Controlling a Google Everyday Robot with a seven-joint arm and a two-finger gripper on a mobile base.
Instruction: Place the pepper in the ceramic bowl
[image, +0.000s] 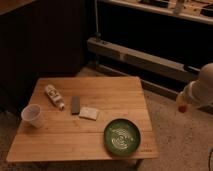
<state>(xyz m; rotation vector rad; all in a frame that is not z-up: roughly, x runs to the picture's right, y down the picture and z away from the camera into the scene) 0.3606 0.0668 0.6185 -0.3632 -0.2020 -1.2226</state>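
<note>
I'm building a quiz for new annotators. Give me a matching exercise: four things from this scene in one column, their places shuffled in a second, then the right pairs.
Things:
1. ceramic bowl
2. white cup
3. pepper
4. dark bar

Places:
A. beyond the right edge of the table, in the shut gripper
B. by the table's left edge
C. front right part of the table
D. mid-table, beside a pale square

Pairs: 1-C, 2-B, 3-A, 4-D
</note>
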